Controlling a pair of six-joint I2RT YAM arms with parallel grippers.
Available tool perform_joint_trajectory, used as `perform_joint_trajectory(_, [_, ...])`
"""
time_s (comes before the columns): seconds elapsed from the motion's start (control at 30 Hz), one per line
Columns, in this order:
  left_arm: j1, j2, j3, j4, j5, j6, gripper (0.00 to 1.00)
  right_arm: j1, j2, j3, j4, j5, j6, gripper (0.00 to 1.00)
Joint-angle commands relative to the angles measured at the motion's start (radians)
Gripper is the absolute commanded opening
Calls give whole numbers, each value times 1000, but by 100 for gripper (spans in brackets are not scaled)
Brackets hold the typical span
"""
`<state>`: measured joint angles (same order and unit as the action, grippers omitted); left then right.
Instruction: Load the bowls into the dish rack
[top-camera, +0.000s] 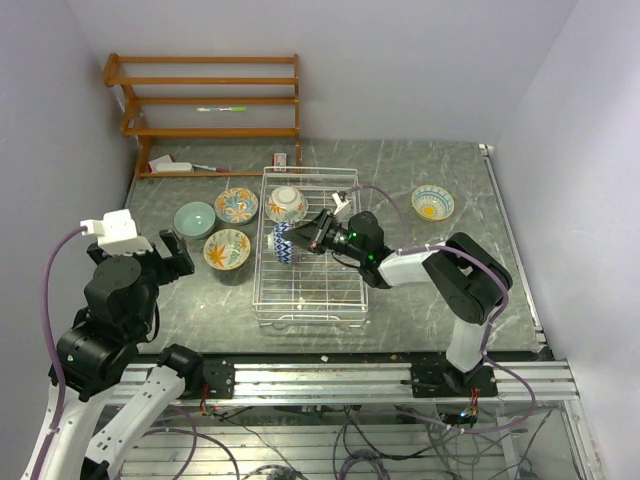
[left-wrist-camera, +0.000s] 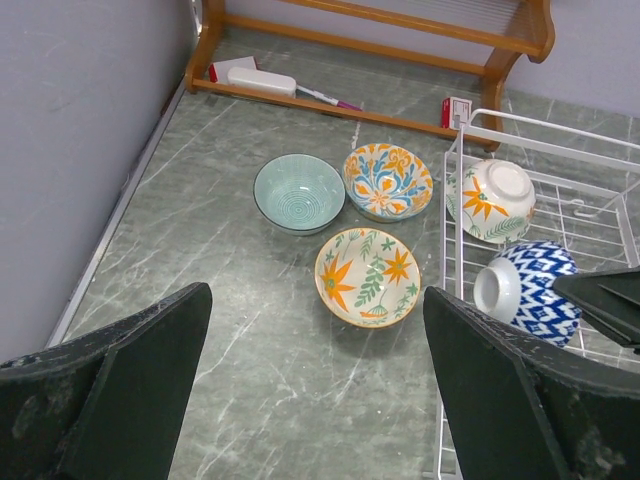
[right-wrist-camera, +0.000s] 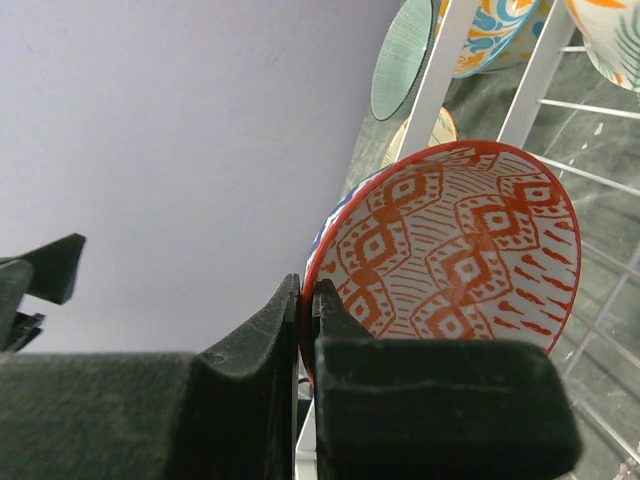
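Inside the dish rack, my right gripper pinches the rim of the blue bowl — it stands on edge. My left gripper hangs spread wide above the table, grasping nothing.

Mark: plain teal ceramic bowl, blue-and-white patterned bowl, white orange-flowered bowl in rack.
plain teal ceramic bowl (left-wrist-camera: 299, 193): left wrist view, inner bottom.
blue-and-white patterned bowl (left-wrist-camera: 540, 290): left wrist view, outer wall.
white orange-flowered bowl (left-wrist-camera: 503, 185): left wrist view, flat foot.
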<state>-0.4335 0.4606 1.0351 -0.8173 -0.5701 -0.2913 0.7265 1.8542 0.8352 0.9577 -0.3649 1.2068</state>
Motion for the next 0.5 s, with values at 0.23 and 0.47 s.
perform_joint_trajectory(0.23, [7,-9,31,-22,-21,11,98,-43,-47,-73,-88,55,3,7])
perform_joint_trajectory(0.47, [7,-4,10,-9,-13,6,98,-80,-20,-74,-175,47,5,9])
